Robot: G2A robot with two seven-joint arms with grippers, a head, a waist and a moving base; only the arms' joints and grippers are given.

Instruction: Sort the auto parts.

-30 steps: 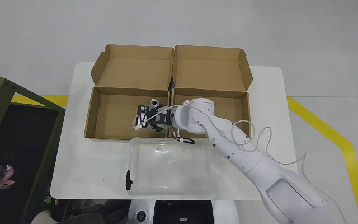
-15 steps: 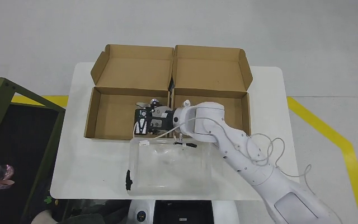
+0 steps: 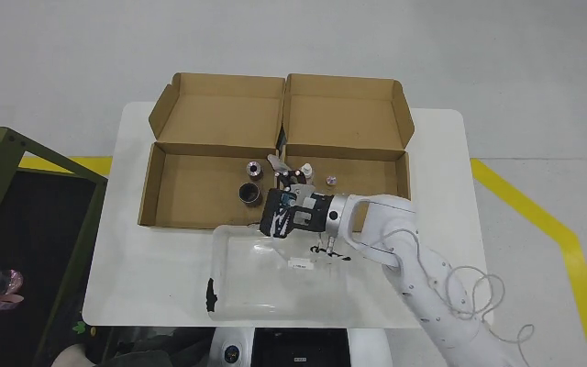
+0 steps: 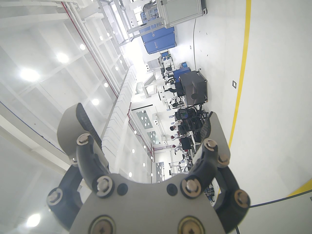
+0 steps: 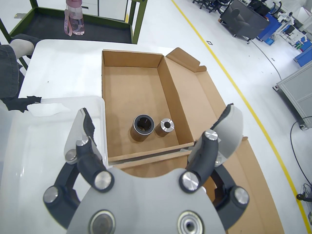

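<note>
Right, top view: right gripper (image 3: 270, 215) hangs above the seam where the clear bin (image 3: 257, 284) meets the near wall of the left box (image 3: 183, 188). Claw is wide, nothing in it. Two parts sit on that box's floor by its right wall: a dark sleeve (image 3: 249, 192) and, farther back, a small silver bushing (image 3: 251, 167), w/ a gap between them. A few more small parts (image 3: 307, 170) lie in the right box (image 3: 381, 179), toward its far left corner. Vs 1 s ago: gripper was over the left box, covering the spot where the sleeve now sits. It has since pulled back toward the bin, and the sleeve lies uncovered. Bushing hasn't moved.

Left wrist view: left gripper (image 4: 145, 120) points out into the hall, fingers spread wide, empty.

Right wrist view: own claw wide apart, w/ sleeve and bushing upright, just beside each other, seen between the fingers. Pink bottle (image 5: 73, 15) on the green cart (image 5: 136, 8) has lettering on its strap, too small for me to read.
</note>
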